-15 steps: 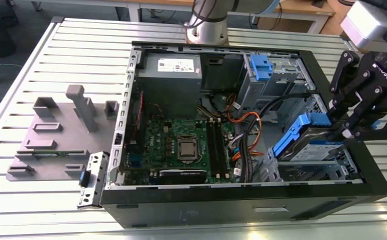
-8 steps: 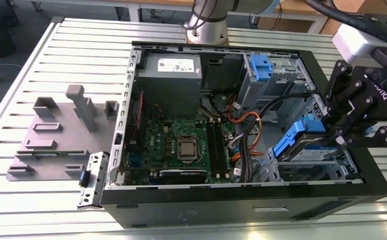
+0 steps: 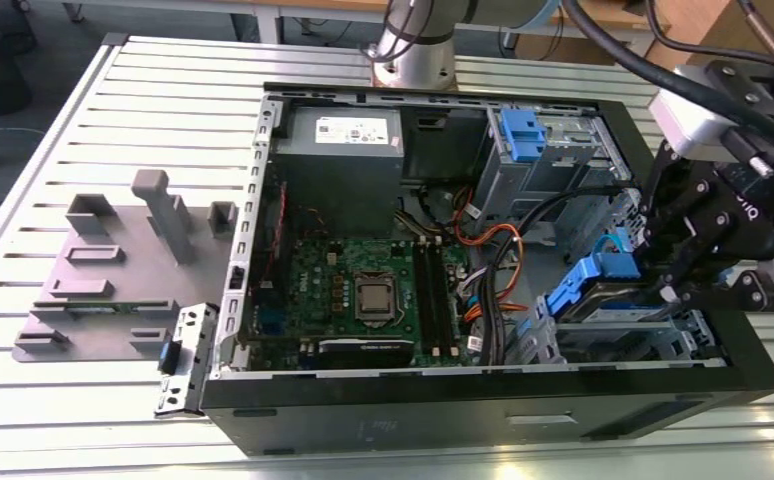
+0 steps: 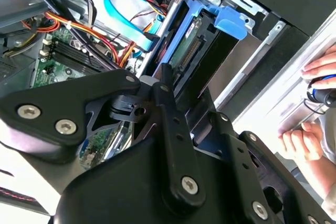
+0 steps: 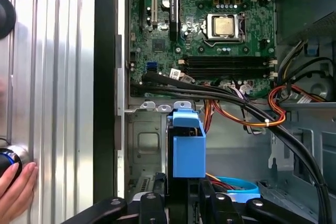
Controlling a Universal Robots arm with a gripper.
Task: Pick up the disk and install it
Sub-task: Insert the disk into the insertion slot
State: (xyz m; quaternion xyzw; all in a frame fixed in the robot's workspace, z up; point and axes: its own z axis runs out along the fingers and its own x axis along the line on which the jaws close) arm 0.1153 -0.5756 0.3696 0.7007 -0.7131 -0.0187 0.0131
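Slatted metal table (image 3: 160, 110) bears open computer case (image 3: 401, 405); disk (image 3: 611, 306) inside, near corner.

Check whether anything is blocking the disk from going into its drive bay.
Nothing visible does. The gripper holds the disk, already partly inside the metal drive bay. The blue flat cable and orange wires lie beside it, not across its path as far as shows.

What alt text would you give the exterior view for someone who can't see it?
A black gripper reaches into an open computer case at the blue-bracketed disk. The case lies on a slatted metal table, motherboard exposed, a grey plate beside it.
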